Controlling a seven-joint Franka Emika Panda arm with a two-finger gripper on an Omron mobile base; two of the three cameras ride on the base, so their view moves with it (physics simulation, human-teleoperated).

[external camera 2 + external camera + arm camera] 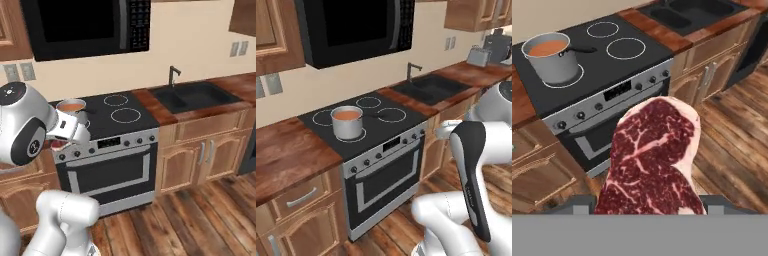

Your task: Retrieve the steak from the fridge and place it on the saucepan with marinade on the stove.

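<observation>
The steak (652,160), a red slab with pale marbling, stands upright between the fingers of my gripper (649,206), which is shut on it; a red sliver of the steak (58,145) shows under my hand. It hangs in front of the stove (617,67), above the floor and clear of the steel front. The steel saucepan (553,64) stands on the front left burner, black handle pointing right, with orange-brown marinade (546,48) inside. The saucepan (348,126) and marinade (347,115) also show on the stove (391,127). The fridge is out of view.
A black microwave (356,27) hangs over the stove. A dark sink (431,87) with a tap is set in the wooden counter to the right. Wooden cabinets (200,155) run below, with wooden floor (190,220) in front. My arm's white links (476,170) stand close to the oven.
</observation>
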